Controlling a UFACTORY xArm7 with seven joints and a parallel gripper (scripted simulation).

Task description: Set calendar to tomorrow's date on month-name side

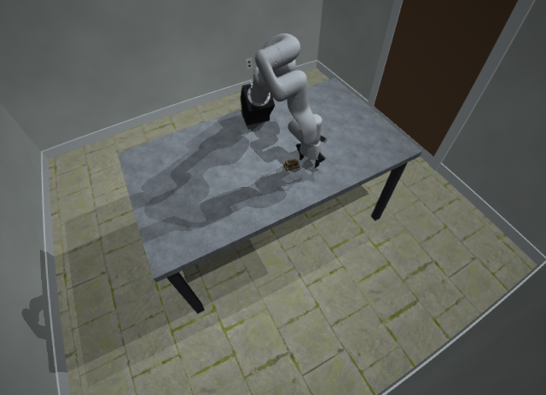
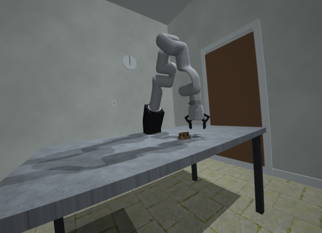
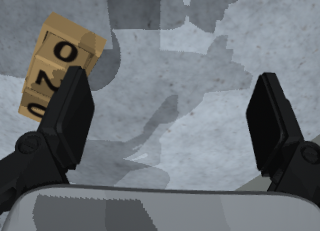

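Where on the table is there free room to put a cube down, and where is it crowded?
Free patches: the long stretch of table between the calendar and the far corner, and the strip toward the door-side edge. It is crowded only around the calendar, where the open gripper hangs just beside it, holding nothing, and near the arm's black base.
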